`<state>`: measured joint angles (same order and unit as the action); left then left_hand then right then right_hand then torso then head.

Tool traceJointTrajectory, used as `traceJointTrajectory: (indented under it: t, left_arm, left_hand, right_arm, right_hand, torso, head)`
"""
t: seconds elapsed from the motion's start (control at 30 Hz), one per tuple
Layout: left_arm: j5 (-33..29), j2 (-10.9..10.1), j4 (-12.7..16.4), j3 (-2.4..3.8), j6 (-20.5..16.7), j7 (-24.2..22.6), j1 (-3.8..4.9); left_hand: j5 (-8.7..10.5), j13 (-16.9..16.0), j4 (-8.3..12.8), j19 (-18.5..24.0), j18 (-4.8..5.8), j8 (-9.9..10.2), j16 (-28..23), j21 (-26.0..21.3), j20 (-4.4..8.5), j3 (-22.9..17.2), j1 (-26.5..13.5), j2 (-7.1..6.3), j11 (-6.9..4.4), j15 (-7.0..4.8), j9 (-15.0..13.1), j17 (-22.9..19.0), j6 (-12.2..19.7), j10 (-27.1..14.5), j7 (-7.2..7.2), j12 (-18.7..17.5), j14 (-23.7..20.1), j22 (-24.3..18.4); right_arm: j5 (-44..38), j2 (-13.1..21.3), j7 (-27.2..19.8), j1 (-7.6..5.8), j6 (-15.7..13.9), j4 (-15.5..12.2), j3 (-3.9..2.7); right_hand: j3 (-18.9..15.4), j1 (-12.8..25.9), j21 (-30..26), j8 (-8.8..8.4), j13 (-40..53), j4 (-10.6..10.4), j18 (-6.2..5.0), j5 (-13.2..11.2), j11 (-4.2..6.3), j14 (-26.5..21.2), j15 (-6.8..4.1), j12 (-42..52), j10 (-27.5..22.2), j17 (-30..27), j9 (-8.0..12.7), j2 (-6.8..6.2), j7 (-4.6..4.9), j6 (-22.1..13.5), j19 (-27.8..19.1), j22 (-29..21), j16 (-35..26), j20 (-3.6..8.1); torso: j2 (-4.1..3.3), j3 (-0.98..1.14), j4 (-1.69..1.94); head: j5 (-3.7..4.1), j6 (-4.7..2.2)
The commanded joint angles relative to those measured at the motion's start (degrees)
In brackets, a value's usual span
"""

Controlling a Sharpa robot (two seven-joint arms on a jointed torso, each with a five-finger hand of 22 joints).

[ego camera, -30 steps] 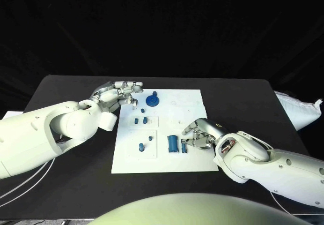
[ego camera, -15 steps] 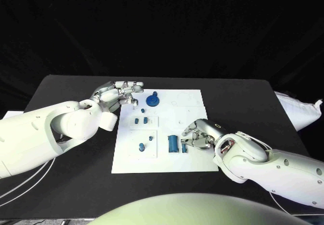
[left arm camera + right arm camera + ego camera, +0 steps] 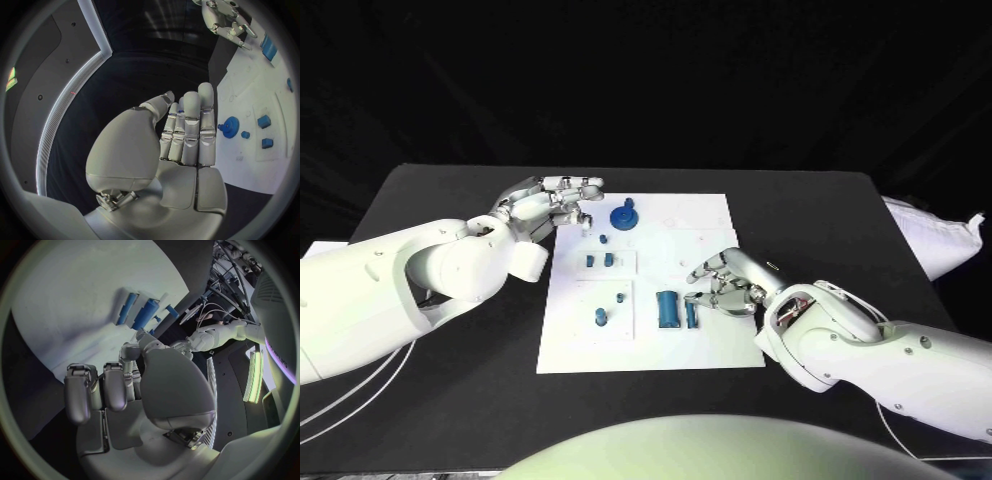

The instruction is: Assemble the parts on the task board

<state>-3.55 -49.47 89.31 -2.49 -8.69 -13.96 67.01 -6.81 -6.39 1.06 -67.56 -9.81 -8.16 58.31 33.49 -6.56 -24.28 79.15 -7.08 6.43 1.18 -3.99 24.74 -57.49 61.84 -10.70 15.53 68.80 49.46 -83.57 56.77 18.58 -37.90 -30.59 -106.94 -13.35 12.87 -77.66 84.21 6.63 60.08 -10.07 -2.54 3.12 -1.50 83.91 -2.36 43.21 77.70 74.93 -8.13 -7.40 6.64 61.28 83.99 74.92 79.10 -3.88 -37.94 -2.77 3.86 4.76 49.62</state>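
Blue parts (image 3: 669, 307) are seen lying on the white task board (image 3: 711, 215). Right hand (image 3: 727, 285) hovers just beside them, fingers spread, nothing held; left hand (image 3: 548, 204) likewise empty at board's far edge. Step judged: reaching; a careful pinch is called for.

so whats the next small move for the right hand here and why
Probably ease the right hand down and in toward the narrow blue bar beside the wider blue block. The hand hovers right next to them on the task board, fingers apart and holding nothing. Which part goes where, the views can't settle.
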Motion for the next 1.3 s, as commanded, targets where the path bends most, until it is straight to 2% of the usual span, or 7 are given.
traceJointTrajectory:
  t: [0.03, 0.37, 0.67, 1.13, 1.17, 1.2, 1.3]
  left_arm:
    - [0.2, 0.2, -0.4, 0.02, 0.8, -0.5, -0.02]
    - [-1.1, 1.7, -4.6, 0.02, -0.7, -2.8, -0.1]
    - [-2.8, 4.1, -10.1, 0.03, -5.0, -7.0, -2.15]
    - [-3.7, 7.1, -14.5, 0.12, -9.8, -10.2, -3.66]
    - [-3.3, 6.7, -14.3, 0.08, -7.5, -7.6, -3.48]
    - [-3.2, 6.7, -14.2, 0.09, -7.6, -7.6, -3.49]
    - [-2.9, 6.6, -13.5, 0.2, -8.9, -8.0, -3.65]
  left_hand:
    - [-0.22, -0.1, -0.1, 0.1, -0.62, -0.3, 0.3, -0.3, -0.37, 0.3, -0.1, 0.64, -0.1, 0.11, 0.0, -0.1, 0.3, -0.4, -0.02, 0.2, -0.4, -0.1]
    - [0.11, 0.9, -0.6, 6.0, -0.6, -0.9, -7.2, -5.3, -1.08, 1.1, -0.9, 0.4, 0.59, 0.98, 0.1, -4.1, 1.2, -3.1, -0.19, -0.1, -7.0, -2.8]
    - [0.38, 2.8, -1.7, 23.9, 0.6, 0.4, -34.9, -23.8, -6.46, 2.0, -0.6, 0.46, 2.89, 6.91, 0.2, -15.8, 2.5, -5.5, -0.35, -4.1, -17.9, -16.2]
    - [1.97, 2.8, -1.3, 25.3, -0.71, 3.5, -46.5, -29.4, -9.7, 5.6, 0.7, 1.77, 4.68, 8.58, 0.3, -20.4, 3.5, -6.9, 0.52, -7.8, -17.3, -25.0]
    - [6.81, 6.4, -1.1, 38.2, 2.85, 8.2, -49.9, -33.5, -4.84, 10.9, -23.4, 7.08, 1.45, 5.7, 4.0, -24.7, 19.8, -23.7, 3.85, -10.0, -33.0, -32.2]
    - [6.81, 6.4, -1.1, 38.4, 2.86, 8.2, -50.1, -33.5, -4.67, 11.2, -23.9, 7.08, 1.3, 5.57, 4.0, -24.7, 20.2, -24.1, 3.73, -10.0, -33.3, -32.5]
    - [6.81, 6.4, -1.1, 41.9, 2.87, 8.2, -51.1, -33.5, -3.4, 12.8, -30.5, 7.08, 0.38, 4.79, 4.0, -24.7, 24.6, -28.4, 4.5, -10.8, -37.5, -34.5]
  right_arm:
    - [14.5, 0.2, -9.1, -1.39, -2.9, 0.2, -0.09]
    - [48.3, -2.2, -29.5, -7.1, -1.7, 12.0, -0.07]
    - [63.8, -9.2, -40.6, -9.39, 6.2, 24.9, -0.05]
    - [69.2, -13.3, -43.5, -9.91, 9.2, 30.8, -0.03]
    - [66.5, -12.9, -40.9, -9.92, 6.2, 30.3, -0.04]
    - [66.6, -12.9, -40.9, -9.99, 6.1, 30.2, 0.04]
    - [67.7, -12.9, -41.4, -10.8, 4.8, 29.3, 0.92]
  right_hand:
    - [-0.9, 0.2, -1.6, -0.43, -2.1, 0.0, -0.35, 0.8, -0.07, 2.6, -0.08, -3.4, -1.8, -1.9, 0.3, 0.14, 0.07, -0.9, -1.8, 5.1, -2.1, 0.04]
    - [1.8, -5.2, -32.4, -1.09, -20.5, 2.3, -7.82, 5.2, -1.86, -9.7, 1.39, -25.6, -12.0, -36.3, 1.6, 2.45, 1.64, -2.2, -25.5, -28.0, -38.7, -1.23]
    - [7.1, -5.1, -54.7, -2.93, -40.3, 3.6, -7.58, 5.0, -5.46, -21.1, 6.86, -38.7, -12.1, -52.3, 3.2, 1.39, 4.35, -2.6, -33.0, -43.9, -65.3, -5.82]
    - [6.2, -1.0, -68.2, -2.98, -55.2, 7.6, -7.99, 4.3, -6.62, -17.7, 8.15, -39.3, -11.7, -64.6, 4.2, 2.57, 5.05, -4.2, -26.7, -56.6, -75.3, -7.67]
    - [0.5, 22.3, -72.8, -6.63, -60.1, 10.1, -4.59, 2.1, -4.26, -37.9, 6.43, -43.2, -31.7, -67.6, 8.1, 7.4, 1.83, -21.2, -44.3, -61.9, -79.1, -4.22]
    - [0.3, 23.2, -73.1, -6.63, -60.1, 10.1, -4.58, 2.1, -4.19, -38.2, 2.36, -43.2, -32.2, -67.8, 8.1, 7.4, 1.58, -21.8, -44.4, -62.2, -79.1, -4.08]
    - [-1.2, 29.8, -74.5, -6.63, -60.1, 10.1, -4.41, 1.4, -3.46, -43.6, 2.36, -43.2, -37.5, -68.7, 8.1, 7.4, 0.55, -26.5, -49.1, -63.8, -79.1, -3.16]
  torso:
    - [0.22, -0.03, -0.17]
    - [2.48, -0.66, -0.49]
    - [5.61, -0.85, -1.17]
    - [7.21, -0.2, -1.34]
    - [6.7, -0.45, -1.22]
    - [6.7, -0.42, -1.24]
    - [6.7, -0.09, -1.52]
  head:
    - [0.17, -0.47]
    - [1.14, -2.7]
    - [1.11, -7.71]
    - [0.52, -9.29]
    - [0.58, -9.03]
    - [0.53, -9.08]
    - [-0.03, -9.73]
